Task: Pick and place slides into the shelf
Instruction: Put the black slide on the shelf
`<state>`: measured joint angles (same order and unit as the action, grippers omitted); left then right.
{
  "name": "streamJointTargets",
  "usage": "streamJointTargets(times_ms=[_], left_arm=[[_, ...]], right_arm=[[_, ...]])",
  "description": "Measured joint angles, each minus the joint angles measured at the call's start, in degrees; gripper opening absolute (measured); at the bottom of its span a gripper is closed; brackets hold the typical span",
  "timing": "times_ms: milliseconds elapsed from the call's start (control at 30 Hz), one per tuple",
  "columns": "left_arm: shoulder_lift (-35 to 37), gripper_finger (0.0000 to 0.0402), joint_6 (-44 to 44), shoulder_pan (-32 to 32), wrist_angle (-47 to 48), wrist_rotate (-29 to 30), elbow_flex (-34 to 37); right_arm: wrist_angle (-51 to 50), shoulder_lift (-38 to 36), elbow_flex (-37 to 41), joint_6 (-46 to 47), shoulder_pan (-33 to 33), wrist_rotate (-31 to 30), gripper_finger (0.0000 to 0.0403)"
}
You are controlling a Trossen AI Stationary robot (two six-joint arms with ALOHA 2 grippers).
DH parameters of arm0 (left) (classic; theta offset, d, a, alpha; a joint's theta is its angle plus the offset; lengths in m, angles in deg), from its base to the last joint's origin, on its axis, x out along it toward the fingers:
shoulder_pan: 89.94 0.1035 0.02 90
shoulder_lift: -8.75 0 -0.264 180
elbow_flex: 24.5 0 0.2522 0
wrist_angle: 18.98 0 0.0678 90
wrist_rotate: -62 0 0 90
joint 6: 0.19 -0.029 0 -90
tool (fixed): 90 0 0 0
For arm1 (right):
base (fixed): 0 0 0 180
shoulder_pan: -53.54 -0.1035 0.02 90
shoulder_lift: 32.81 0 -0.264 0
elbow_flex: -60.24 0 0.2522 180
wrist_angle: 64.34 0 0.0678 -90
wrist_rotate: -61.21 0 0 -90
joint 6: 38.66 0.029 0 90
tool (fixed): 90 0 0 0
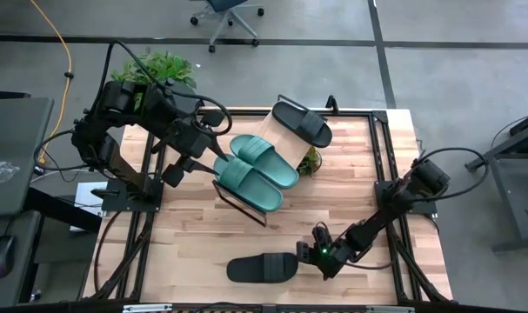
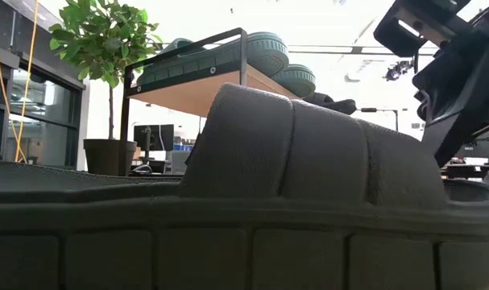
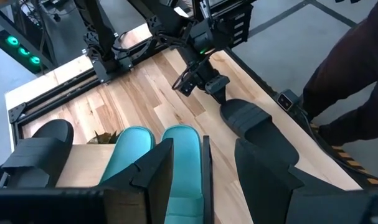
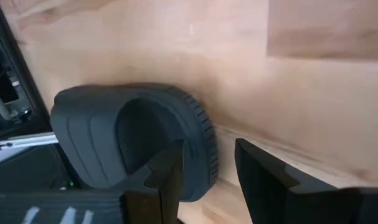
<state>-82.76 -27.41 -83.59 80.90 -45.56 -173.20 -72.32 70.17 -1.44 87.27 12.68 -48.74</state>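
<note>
The right gripper sits low and right of middle in the high view, its fingers a little apart around the end of a black slide lying flat on the table. Up in the middle stands the shelf with two teal slides and another black one. The left gripper hangs beside the teal pair, fingers apart. A plant peeks out behind the shelf.

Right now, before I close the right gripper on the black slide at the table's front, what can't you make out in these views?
- Low view: the black slide fills the frame and hides the tabletop behind it.
- High view: the right gripper is too small to judge contact with the slide.
- Right wrist view: the slide's heel is hidden behind its strap.
- Shelf: its board is mostly covered by three slides.
</note>
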Motion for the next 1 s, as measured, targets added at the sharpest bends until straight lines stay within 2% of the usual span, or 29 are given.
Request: streamJointTargets(times_ms=[433,600,733,1000], left_arm=[[0.00,0.0161,-0.94,0.00,1.08,0.04,0.00],[0.00,0.0161,-0.98,0.00,1.08,0.06,0.00],[0.00,0.0161,-1.01,0.00,1.08,0.07,0.00],[0.00,0.0161,-1.02,0.00,1.08,0.09,0.00]], right_arm=[[8.78,4.06,0.00,-0.41,0.37,-0.40,0.0136],[9.22,4.30,0.00,-1.81,1.13,-0.34,0.0130],[9.51,4.30,0.00,-2.97,1.51,-0.29,0.0101],[10.07,4.30,0.00,-4.00,1.48,-0.53,0.0015]])
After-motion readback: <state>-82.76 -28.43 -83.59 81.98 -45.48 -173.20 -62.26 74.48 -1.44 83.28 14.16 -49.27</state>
